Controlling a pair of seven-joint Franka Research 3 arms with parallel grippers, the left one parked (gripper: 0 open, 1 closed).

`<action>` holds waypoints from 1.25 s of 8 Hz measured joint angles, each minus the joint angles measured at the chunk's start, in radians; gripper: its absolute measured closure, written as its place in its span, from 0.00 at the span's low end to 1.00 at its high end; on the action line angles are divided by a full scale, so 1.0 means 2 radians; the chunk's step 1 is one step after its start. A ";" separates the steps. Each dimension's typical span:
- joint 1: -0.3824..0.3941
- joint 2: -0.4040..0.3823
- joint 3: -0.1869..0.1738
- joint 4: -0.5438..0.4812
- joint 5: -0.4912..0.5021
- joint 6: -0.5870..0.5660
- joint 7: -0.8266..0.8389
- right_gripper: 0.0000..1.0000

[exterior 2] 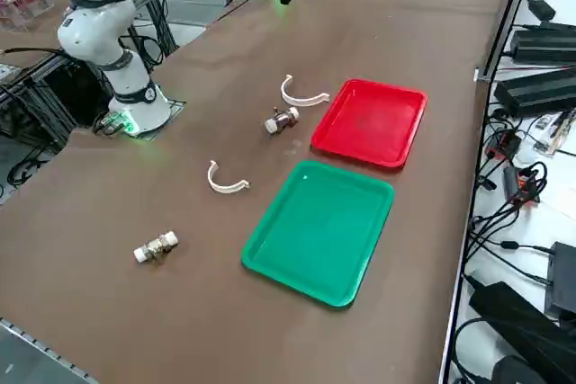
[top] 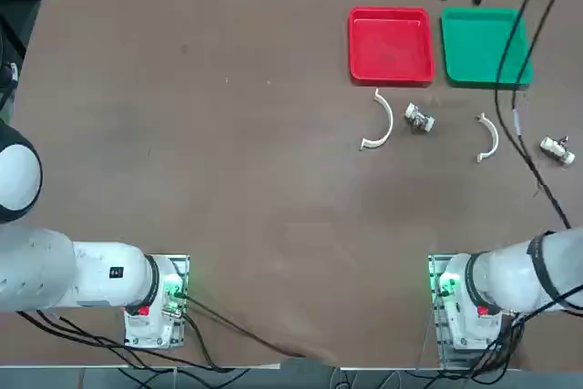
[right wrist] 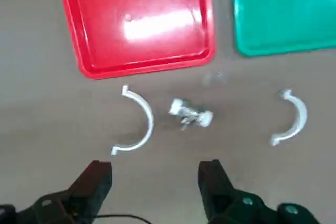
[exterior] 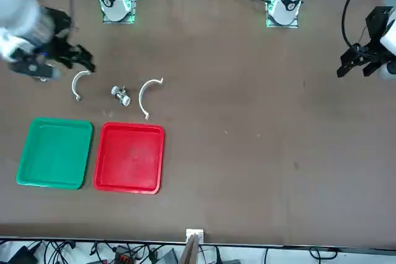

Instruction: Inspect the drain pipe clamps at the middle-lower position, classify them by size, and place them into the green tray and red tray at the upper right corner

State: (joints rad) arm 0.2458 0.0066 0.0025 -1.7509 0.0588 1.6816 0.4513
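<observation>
My right end effector point(right wrist: 155, 182) hangs released and empty above the brown tabletop point(top: 228, 179), at the bottom of the wrist view. I count 2 white clamps: the larger clamp point(right wrist: 135, 123) lower left of centre there, the smaller clamp point(right wrist: 291, 119) at right. 2 silver fittings: 1 fitting point(right wrist: 190, 115) between the clamps, another fitting point(top: 557, 149) at the overhead view's right edge. 1 red tray point(right wrist: 137, 19) and 1 green tray point(right wrist: 286, 11), both empty, along the top. Risk, I judge: closing on the thin larger clamp could nudge the nearby fitting or skid the clamp away.
</observation>
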 joint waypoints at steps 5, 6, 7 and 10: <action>0.072 0.006 0.001 -0.234 0.003 0.231 0.129 0.00; 0.077 0.007 0.001 -0.272 0.003 0.270 0.134 0.00; 0.082 0.011 0.001 -0.299 0.004 0.303 0.145 0.00; 0.107 0.062 0.000 -0.341 0.004 0.422 0.177 0.04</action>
State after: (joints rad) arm 0.4601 0.1310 0.0033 -2.4336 0.0666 2.5264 0.8053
